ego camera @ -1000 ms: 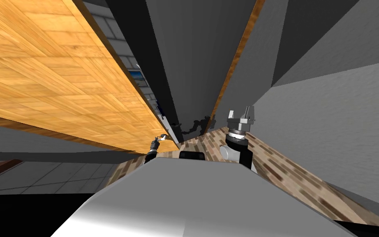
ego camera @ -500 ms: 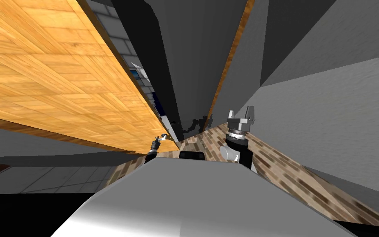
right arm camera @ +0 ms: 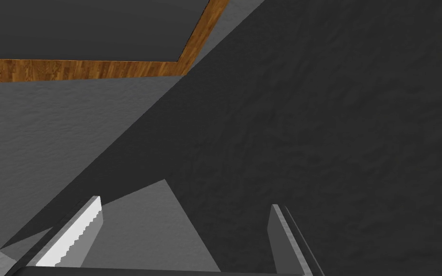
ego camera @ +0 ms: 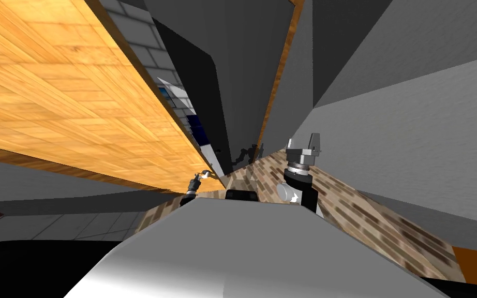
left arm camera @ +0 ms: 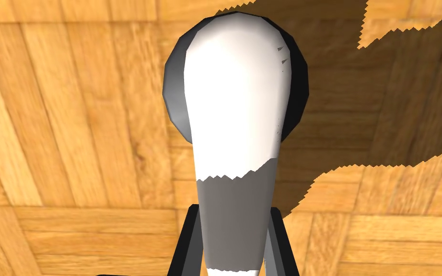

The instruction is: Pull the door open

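Note:
The wooden door (ego camera: 66, 103) stands partly open on my left, its panel (left arm camera: 71, 120) also behind the handle in the left wrist view. A white lever handle (left arm camera: 234, 124) on a dark round plate runs straight back between my left gripper's fingers (left arm camera: 186, 244). The left gripper (left arm camera: 234, 239) is shut on that handle. In the head view the left gripper (ego camera: 201, 176) sits small at the door's lower edge by its handle (ego camera: 207, 174). My right gripper (ego camera: 304, 142) is raised to the right, away from the door, open and empty, fingers (right arm camera: 81, 230) well apart.
A wooden door frame (ego camera: 279, 77) runs up the middle with a grey wall (ego camera: 413, 119) to its right. Through the gap show a tiled wall and a small picture (ego camera: 167, 93). Patterned wood floor (ego camera: 346, 207) lies ahead and right; grey tiles (ego camera: 77, 227) lie left.
The door has swung further open toward me, widening the gap beside the frame. My left gripper stays on the handle. The right arm has not moved.

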Motion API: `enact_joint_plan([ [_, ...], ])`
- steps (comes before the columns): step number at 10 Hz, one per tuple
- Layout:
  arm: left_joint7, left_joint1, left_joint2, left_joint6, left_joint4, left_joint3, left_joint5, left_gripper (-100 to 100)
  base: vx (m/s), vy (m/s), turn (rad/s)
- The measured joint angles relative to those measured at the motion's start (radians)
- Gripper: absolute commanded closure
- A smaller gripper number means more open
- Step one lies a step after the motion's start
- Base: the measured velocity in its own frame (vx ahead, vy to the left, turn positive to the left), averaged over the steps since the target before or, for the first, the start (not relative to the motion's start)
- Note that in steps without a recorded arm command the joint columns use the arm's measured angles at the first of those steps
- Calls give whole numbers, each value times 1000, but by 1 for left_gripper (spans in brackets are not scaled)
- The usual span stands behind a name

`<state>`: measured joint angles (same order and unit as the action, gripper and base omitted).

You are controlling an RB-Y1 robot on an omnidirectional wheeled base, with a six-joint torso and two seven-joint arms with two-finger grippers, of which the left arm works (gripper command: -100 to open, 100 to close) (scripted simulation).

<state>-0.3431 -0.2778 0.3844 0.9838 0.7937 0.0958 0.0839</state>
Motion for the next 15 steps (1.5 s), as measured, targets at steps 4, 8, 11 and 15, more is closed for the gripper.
enact_joint_plan([
  [4,-28,-13,16,69,-35,-26,-16,100,-147,18,-83],
  [8,-44,-32,36,106,-49,-32,-21,100,-180,37,-153],
  [11,-58,-57,46,140,-51,-44,-28,100,-163,35,-94],
  [15,-76,-80,57,195,-66,-62,-40,100,-175,36,-123],
])
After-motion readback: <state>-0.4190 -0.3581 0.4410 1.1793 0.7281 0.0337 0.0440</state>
